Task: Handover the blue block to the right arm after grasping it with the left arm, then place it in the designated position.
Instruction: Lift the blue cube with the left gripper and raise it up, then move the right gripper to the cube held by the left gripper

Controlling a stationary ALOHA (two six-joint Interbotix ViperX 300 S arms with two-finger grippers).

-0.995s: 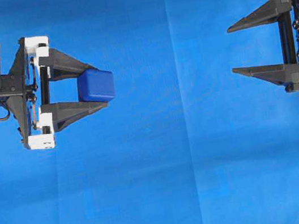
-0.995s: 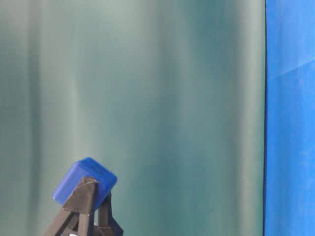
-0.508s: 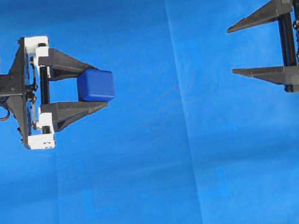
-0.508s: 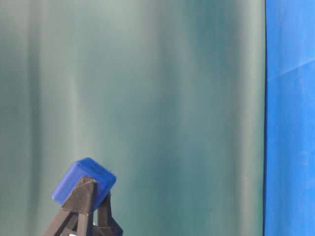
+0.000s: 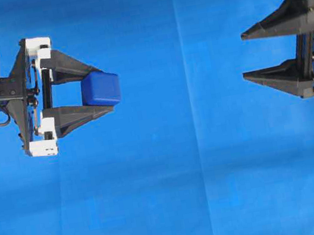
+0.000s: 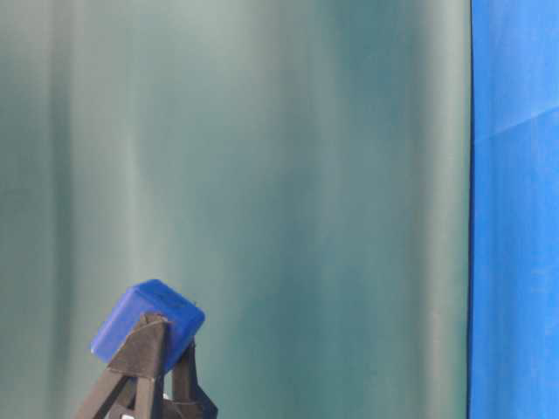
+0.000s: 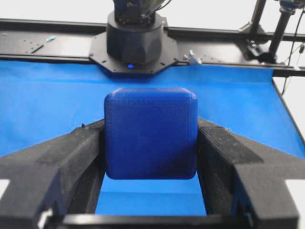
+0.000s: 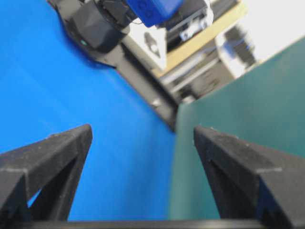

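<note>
Left end effector [image 5: 97,91] is gripping the small royal-blue cube [image 5: 100,89].
Right end effector [image 5: 246,56] is sitting wide open, holding nothing, well apart at right.

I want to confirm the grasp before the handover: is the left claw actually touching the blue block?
Touching. The left wrist view shows the blue block pressed between both fingers of the left claw, no gap on either side.
</note>
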